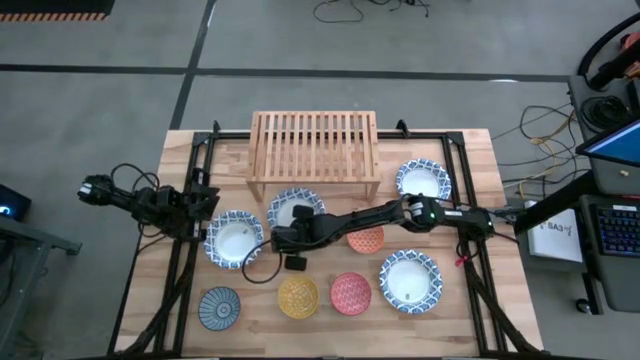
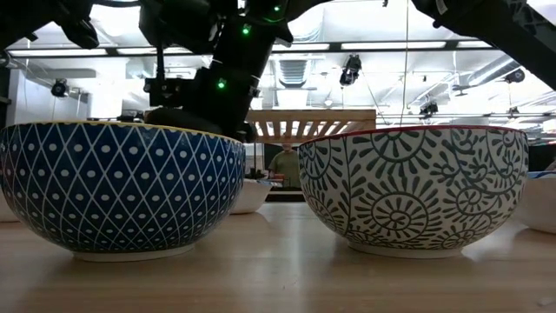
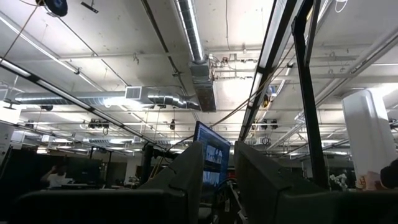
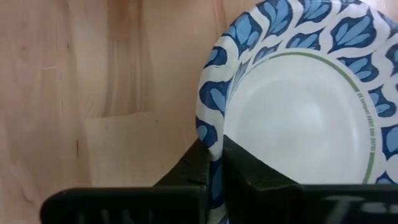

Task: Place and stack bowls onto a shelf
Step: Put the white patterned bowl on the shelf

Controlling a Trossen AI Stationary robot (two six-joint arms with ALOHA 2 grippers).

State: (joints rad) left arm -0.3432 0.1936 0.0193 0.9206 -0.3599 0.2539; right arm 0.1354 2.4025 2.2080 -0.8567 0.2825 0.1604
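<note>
White with a blue leaf pattern round the rim, so most likely one of the wide ones: white bowl [image 4: 298, 112], sitting flat on the wooden table [image 4: 93, 93], just out in front of the left end of the shelf [image 1: 314, 145] and not on it yet. Nothing on the slats so far, going by the overhead view.

Right gripper [image 4: 214, 148] stretched clear across from the right side and nipped onto the rim. One finger inside the lip, one outside, barely any gap, only the bowl wall in between.

Handling guess: looks thin-walled and pretty light, with a smooth, probably slick surface. Seems stiff enough for a one-sided rim pinch, but likely to hang tilted once off the wood, and may try to swivel or slide out between the fingers. Best bite is probably deep over the lip, not just on the very edge. Worth lifting slow, keeping it low, and clearing the shelf's front bar before setting down flat. Chippable if ceramic, bendy if not, can't tell which from here.

Yellow bowl [image 2: 122, 187] and red bowl [image 2: 413, 187] up close in the low view look thicker and heavier, with steep sides, so same rim grab, firmer squeeze. Probably better nested into the wide ones than the other way round.

Left gripper [image 3: 217, 186] parked above the left side of the table, aimed up at the ceiling, fingers apart, holding nothing.
</note>
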